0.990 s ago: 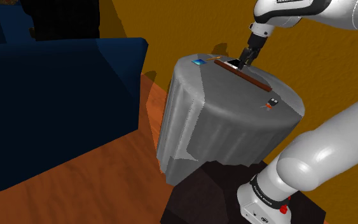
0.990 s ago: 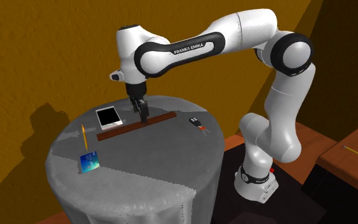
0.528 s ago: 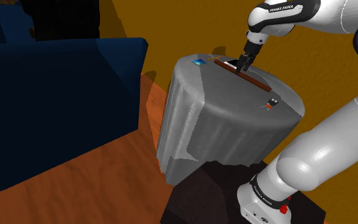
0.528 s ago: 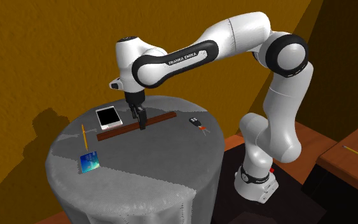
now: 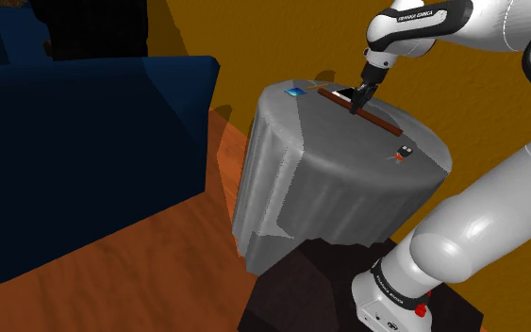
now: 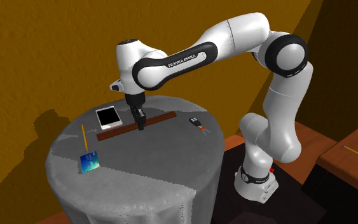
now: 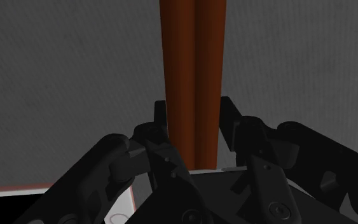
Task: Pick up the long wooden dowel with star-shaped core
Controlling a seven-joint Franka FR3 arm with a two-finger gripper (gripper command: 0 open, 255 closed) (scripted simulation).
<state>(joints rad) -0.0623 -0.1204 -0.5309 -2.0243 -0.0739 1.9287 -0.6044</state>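
Nearest the second exterior camera, on the side of the dowel (image 6: 117,133) away from the wall, a small blue card (image 6: 89,161) stands on the grey draped surface (image 6: 139,178). A yellow pencil (image 6: 84,135) lies just past the card, close to one end of the dowel.

The dowel itself is a long reddish-brown stick lying flat across the middle of the surface. The end effector (image 6: 140,124) is planted straight down on it, close to its middle. In the wrist view, a black finger sits tight against each flank of the dowel with no gap I can make out, so I'd say it is pinching the dowel. Off the dowel's other end, a little apart, lies a small black and red object (image 6: 198,123).

Just beyond the dowel, toward the ochre wall, a white-edged phone (image 6: 109,116) lies flat.

As I judge it, the reach and the closing are done. The lift is what remains, since the dowel looks to be resting on the surface along its whole length. With the hold so near the middle, it should come up fairly level.
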